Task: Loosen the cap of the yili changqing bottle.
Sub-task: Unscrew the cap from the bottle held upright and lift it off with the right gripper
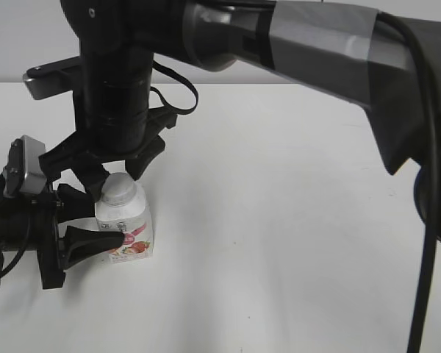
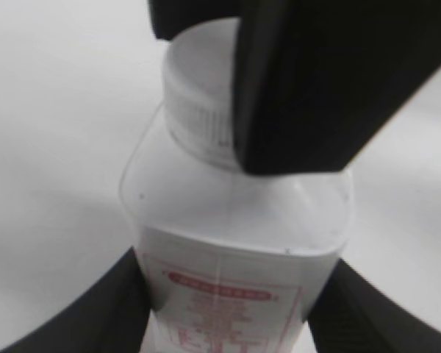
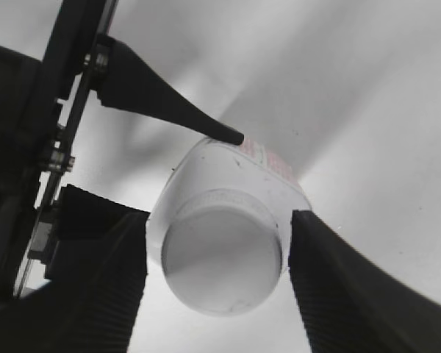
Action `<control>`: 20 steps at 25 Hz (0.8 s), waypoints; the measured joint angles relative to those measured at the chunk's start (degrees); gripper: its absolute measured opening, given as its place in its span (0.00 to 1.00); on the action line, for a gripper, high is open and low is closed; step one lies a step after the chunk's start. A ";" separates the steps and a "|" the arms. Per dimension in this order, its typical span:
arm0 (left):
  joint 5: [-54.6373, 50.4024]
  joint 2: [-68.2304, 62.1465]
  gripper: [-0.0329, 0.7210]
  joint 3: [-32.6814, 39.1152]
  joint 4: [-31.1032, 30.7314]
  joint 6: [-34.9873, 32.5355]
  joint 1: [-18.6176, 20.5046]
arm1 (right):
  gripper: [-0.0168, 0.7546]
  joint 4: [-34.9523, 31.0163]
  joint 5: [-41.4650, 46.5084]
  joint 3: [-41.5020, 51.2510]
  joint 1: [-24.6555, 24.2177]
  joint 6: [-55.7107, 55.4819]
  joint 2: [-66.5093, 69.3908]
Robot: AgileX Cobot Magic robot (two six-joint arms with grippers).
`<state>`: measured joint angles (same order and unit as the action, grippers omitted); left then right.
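The yili changqing bottle (image 1: 126, 229) stands upright on the white table (image 1: 294, 220), white with a pink-red strawberry label. My left gripper (image 1: 88, 219) comes in from the left and is shut on the bottle's body; in the left wrist view its fingers press both sides of the bottle (image 2: 235, 220). The white ribbed cap (image 1: 120, 189) sits on the neck. My right gripper (image 1: 117, 176) hangs straight above it, its fingers flanking the cap (image 3: 222, 257) with a narrow gap on each side, open. One right finger (image 2: 316, 88) hides part of the cap (image 2: 198, 95).
The right arm (image 1: 316, 44) stretches across the top of the exterior view from the right, its black cable (image 1: 426, 220) hanging at the right edge. Bare white tabletop lies to the right of and in front of the bottle.
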<state>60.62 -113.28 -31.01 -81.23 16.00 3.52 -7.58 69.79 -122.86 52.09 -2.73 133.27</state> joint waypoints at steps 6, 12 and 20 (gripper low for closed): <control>-0.04 0.00 0.57 0.00 0.00 0.00 0.00 | 0.65 0.27 0.00 0.07 0.00 0.15 0.00; -0.04 0.00 0.57 0.00 0.00 0.00 0.00 | 0.65 0.27 0.06 0.75 0.00 0.30 0.00; -0.04 0.00 0.57 0.00 0.05 0.00 0.00 | 0.53 0.27 0.06 0.82 0.00 1.03 0.00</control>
<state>60.57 -113.28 -31.01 -81.18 16.00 3.52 -7.31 69.85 -122.04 52.09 -1.70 133.27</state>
